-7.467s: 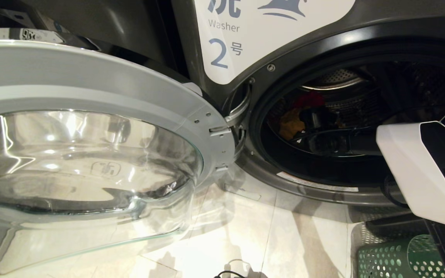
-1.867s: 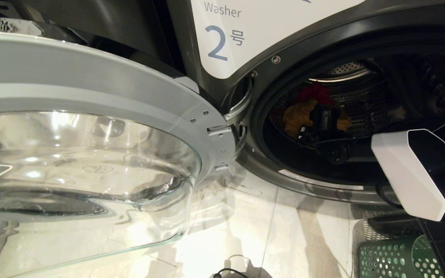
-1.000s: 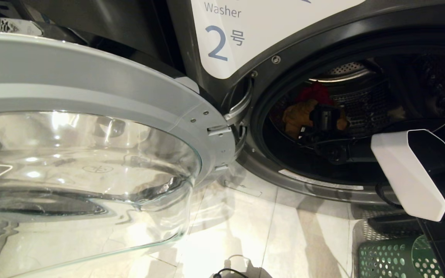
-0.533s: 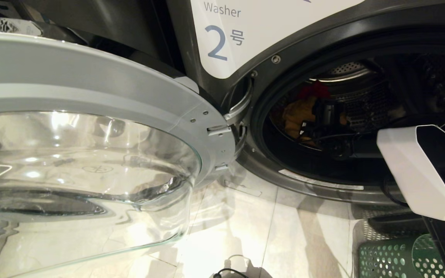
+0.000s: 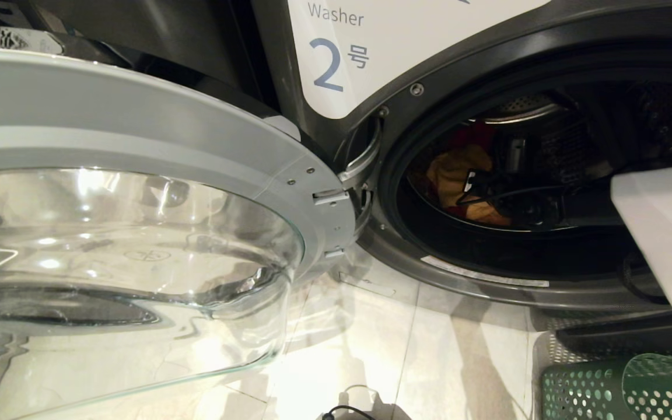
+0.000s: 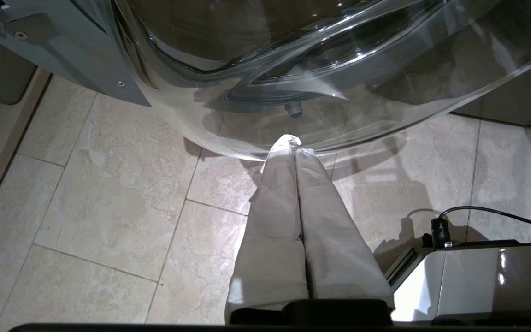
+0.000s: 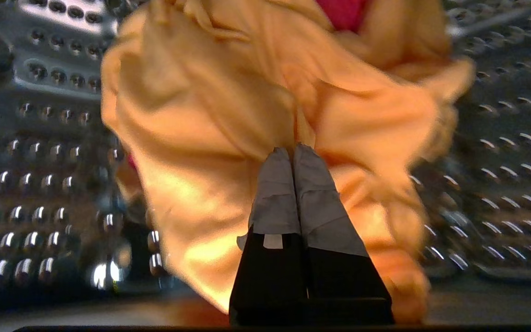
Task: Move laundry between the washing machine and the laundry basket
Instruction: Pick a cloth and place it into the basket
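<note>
Two garments lie inside the drum of the washing machine [image 5: 289,87] marked "2", whose round opening fills the upper right of the head view. The yellow-orange cloth [image 5: 455,175] sits at the left of the opening, with a sliver of the magenta-red cloth [image 5: 470,135] just above it. The right gripper [image 7: 293,150] reaches into the drum, its jaws pressed together on a fold of the yellow-orange cloth, which drapes around the fingertips in the right wrist view; the magenta-red piece shows at the top edge of that view, and the perforated steel drum wall [image 7: 30,138] lies on both sides. The right arm's white cover [image 5: 662,239] stands at the right edge of the head view. The glass door [image 5: 137,233] is swung wide open across the left of the frame. The green laundry basket [image 5: 604,391] stands on the tiled floor [image 5: 429,361] at the lower right, below the opening. The left gripper [image 6: 295,143] hangs low over the tiles beneath the open door, jaws closed and holding nothing. A black cable [image 6: 500,214] lies on the robot's base at the lower right of the left wrist view.
</note>
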You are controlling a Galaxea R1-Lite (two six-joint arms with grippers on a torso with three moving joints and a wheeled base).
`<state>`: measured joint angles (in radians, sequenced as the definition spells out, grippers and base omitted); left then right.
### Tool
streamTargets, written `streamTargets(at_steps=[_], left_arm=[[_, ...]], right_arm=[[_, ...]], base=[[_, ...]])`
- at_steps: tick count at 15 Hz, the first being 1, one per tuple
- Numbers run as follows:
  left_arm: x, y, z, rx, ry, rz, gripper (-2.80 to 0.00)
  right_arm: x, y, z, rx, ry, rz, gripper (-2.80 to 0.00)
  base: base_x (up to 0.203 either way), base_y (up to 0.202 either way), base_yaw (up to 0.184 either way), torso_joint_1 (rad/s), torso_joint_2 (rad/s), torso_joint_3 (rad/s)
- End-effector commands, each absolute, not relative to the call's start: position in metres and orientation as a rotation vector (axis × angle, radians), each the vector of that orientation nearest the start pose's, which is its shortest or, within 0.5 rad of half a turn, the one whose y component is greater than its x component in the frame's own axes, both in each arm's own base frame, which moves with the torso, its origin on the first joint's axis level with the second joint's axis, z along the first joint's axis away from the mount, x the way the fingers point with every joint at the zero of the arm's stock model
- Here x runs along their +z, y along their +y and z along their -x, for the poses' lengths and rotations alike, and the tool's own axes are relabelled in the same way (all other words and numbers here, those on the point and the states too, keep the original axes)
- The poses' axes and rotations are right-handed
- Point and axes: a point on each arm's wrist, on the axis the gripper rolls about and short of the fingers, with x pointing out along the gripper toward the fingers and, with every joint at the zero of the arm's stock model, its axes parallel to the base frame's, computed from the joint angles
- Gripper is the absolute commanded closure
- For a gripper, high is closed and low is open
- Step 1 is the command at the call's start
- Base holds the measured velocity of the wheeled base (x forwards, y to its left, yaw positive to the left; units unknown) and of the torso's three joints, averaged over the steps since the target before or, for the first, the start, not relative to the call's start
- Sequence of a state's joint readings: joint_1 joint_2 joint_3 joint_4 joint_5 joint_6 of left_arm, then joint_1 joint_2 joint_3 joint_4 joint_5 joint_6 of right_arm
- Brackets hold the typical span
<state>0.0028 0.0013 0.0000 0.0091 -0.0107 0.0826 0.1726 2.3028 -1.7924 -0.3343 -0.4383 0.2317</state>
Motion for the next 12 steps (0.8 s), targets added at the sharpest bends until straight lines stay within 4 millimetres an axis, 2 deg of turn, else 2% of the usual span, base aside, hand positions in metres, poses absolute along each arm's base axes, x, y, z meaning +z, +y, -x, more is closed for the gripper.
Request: streamTargets(at_steps=[1, 5, 7, 10, 12], left_arm=[[0.075, 0.0, 0.023, -0.008, 0.01, -0.083, 0.0], [0.075, 0.0, 0.023, -0.008, 0.009, -0.081, 0.0], [0.075, 0.0, 0.023, -0.008, 0.009, -0.078, 0.0], [0.075, 0.0, 0.023, -0.006, 0.009, -0.077, 0.0], [0.075, 0.0, 0.023, -0.006, 0.009, -0.077, 0.0]], right_arm=[[0.216, 0.073, -0.452, -0.273, 0.117, -0.187, 0.0], [0.231, 0.082, -0.39, -0.228, 0.165, -0.182, 0.0], [0.224, 0.093, -0.362, -0.19, 0.189, -0.179, 0.0], [0.217, 0.099, -0.332, -0.156, 0.175, -0.181, 0.0], [0.218, 0.099, -0.317, -0.144, 0.171, -0.183, 0.0]], base=[[0.0, 0.0, 0.0, 0.0, 0.0, 0.0], [0.0, 0.0, 0.0, 0.0, 0.0, 0.0], [0.0, 0.0, 0.0, 0.0, 0.0, 0.0], [0.0, 0.0, 0.0, 0.0, 0.0, 0.0], [0.0, 0.0, 0.0, 0.0, 0.0, 0.0]])
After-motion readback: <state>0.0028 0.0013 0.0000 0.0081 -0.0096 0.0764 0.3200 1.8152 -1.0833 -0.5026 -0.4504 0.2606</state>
